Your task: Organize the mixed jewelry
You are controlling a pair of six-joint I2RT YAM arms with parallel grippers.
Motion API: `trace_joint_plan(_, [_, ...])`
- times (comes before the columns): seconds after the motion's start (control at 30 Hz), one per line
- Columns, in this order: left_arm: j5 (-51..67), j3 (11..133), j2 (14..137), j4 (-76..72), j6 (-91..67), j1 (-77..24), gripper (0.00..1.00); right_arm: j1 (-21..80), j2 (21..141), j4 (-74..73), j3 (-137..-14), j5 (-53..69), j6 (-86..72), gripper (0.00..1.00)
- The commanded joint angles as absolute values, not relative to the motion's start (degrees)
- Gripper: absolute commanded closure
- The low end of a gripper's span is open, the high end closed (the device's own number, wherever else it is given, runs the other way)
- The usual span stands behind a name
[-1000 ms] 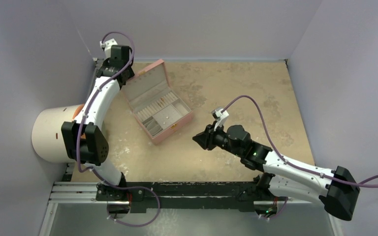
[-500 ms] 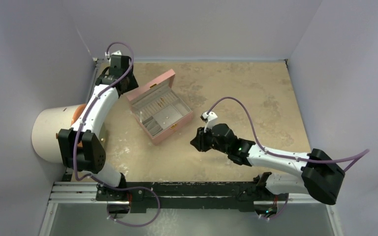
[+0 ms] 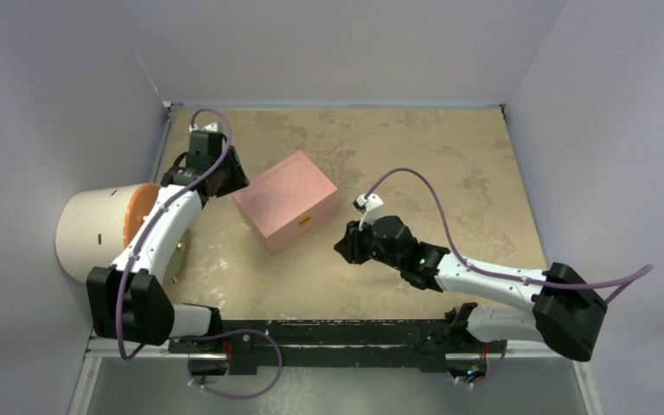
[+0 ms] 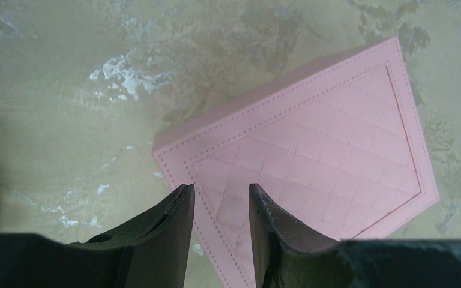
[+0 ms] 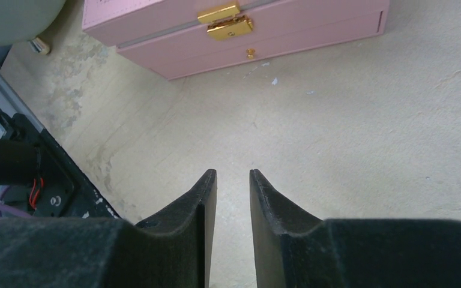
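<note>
The lid is down: on the mottled tan worktop [image 3: 415, 156], beside a pale round tub [image 3: 86, 238] at the left edge, the pink box [image 3: 285, 199] now lies shut. Its quilted top faces the overhead camera, where a second ago its compartments stood open and half a second ago the lid was still raised. The left arm, which reached behind the raised lid a moment back, now hangs at the box's far left corner. The left pincer [image 4: 221, 191] hovers over that corner with its fingers a little apart and nothing between them. The right arm has drawn in lower and sits well clear on the near right side of the box. The right pincer [image 5: 233, 174] is likewise slightly parted and empty, pointing at the box front. There the gold clasp [image 5: 227, 23] looks to be closed over the seam, though whether it is latched cannot be told. None of the jewelry can be made out in any view; by every sign it now lies inside the closed box. That suggests the sorting is finished, or very nearly so, with at most the clasp left to check.
</note>
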State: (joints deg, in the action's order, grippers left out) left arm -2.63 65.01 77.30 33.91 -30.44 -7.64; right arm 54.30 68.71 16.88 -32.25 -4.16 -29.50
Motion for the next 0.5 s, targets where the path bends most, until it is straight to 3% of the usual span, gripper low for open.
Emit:
trace_joint_plan(0.0, [-0.3,61.8,71.6,31.3,-31.4,-8.1,0.62,53.8,66.9,15.5,-36.2,-8.2,-27.5,0.69])
trace_joint_plan(0.23, [-3.4,56.8,64.4,32.5,-34.9,-9.2,0.56,51.1,69.0,12.7,-42.1,-7.3,-23.2,0.63])
trace_joint_plan(0.47, [-0.5,53.0,60.7,30.7,-37.0,-9.3,0.54,50.4,78.5,9.7,-55.0,-3.9,-19.7,0.63])
